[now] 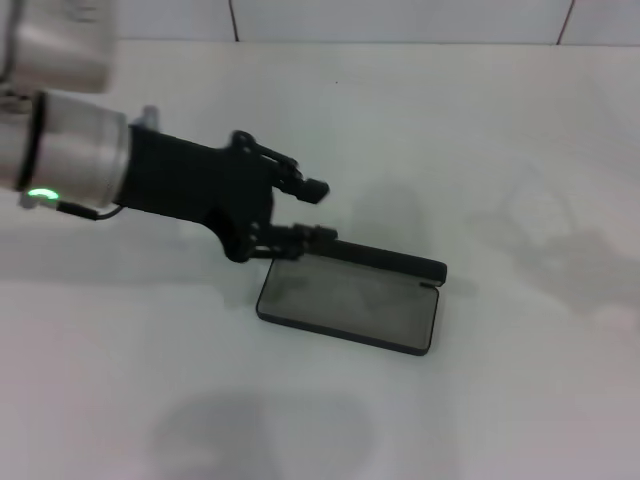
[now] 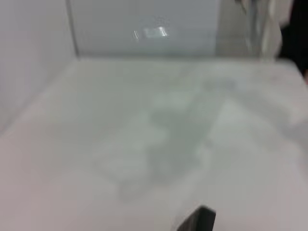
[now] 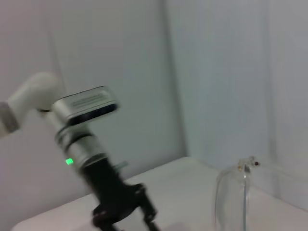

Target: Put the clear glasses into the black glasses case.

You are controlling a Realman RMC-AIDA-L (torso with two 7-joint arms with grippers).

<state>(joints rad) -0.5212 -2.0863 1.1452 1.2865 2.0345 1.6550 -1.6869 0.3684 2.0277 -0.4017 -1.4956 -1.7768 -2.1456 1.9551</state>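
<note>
My left gripper [image 1: 320, 212], fingers spread and empty, is at the open black glasses case [image 1: 348, 301]; the clear glasses [image 3: 236, 197] aren't in yet

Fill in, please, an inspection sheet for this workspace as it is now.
Surface: white table, bare apart from the case.
Job's things: black glasses case lies open, lid upright, grey lining empty; clear glasses appear only in the right wrist view, outside the case.
Clutter: nothing seen.
Grippers: left gripper open, at the lid's left end, contact unclear; right gripper not in view.
Cables: thin dark cable at the left wrist.
Surroundings: white tiled wall behind the table.
</note>
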